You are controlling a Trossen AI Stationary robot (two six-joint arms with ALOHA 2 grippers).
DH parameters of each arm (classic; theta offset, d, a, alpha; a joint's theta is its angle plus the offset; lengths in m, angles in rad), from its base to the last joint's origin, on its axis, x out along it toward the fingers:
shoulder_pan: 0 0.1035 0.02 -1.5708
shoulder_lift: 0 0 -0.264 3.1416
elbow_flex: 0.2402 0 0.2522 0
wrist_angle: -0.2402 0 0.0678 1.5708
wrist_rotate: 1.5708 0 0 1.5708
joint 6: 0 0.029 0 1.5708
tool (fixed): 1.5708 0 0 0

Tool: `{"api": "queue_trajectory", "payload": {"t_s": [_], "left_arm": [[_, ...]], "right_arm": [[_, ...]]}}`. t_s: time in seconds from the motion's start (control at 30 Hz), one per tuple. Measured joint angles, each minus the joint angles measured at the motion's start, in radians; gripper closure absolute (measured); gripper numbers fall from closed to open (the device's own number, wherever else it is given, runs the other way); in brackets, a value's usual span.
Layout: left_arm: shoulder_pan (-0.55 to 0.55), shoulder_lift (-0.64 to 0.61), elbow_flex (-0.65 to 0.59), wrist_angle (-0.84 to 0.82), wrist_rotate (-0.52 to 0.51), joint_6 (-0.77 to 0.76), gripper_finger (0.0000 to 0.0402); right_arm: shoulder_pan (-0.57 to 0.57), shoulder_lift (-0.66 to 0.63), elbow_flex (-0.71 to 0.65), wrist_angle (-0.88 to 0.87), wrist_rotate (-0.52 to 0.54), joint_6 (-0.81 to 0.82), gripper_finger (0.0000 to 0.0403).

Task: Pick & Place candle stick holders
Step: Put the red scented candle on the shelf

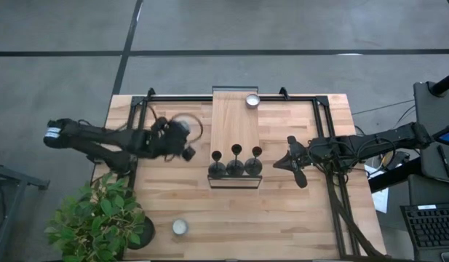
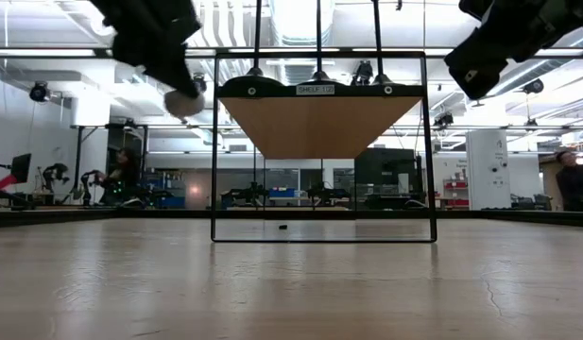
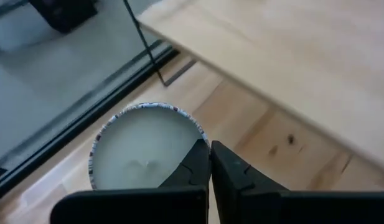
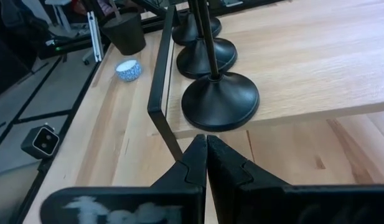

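Observation:
Three matt black candle stick holders (image 1: 236, 161) stand on their disc bases in a row at the near end of a raised wooden shelf (image 1: 235, 124); they also show in the right wrist view (image 4: 220, 99). My left gripper (image 1: 182, 142) is to the left of the shelf, high above the table, shut on a small white candle in a patterned tin (image 3: 142, 149), which shows as a pale blob in the low view (image 2: 182, 102). My right gripper (image 1: 282, 161) is shut and empty to the right of the holders, its fingertips (image 4: 206, 146) just short of the shelf's corner. My left gripper holds the candle tin by its rim (image 3: 195, 134), pinched between the two fingers, one finger over the wax and the other outside the wall. The candle is lifted clear of the table, its open top up.
The shelf rests on a thin black frame (image 2: 321, 236) with open room beneath it. A second candle (image 1: 252, 100) sits on the shelf's far end. A third candle (image 1: 180, 227) sits on the table near its front edge, beside a potted plant (image 1: 100, 218) at the near left corner.

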Motion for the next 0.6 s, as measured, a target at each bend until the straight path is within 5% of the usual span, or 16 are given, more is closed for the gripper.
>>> {"api": "queue_trajectory", "payload": {"t_s": [0.33, 0.6], "left_arm": [[0.331, 0.029, 0.080, 0.319, 0.418, 0.198, 0.0401], [0.463, 0.145, 0.080, 0.590, 0.599, 0.228, 0.0401]], "right_arm": [[0.000, 0.000, -0.005, 0.002, 0.000, -0.012, 0.0394], [0.000, 0.000, -0.007, 0.000, 0.000, -0.015, 0.0394]]}}
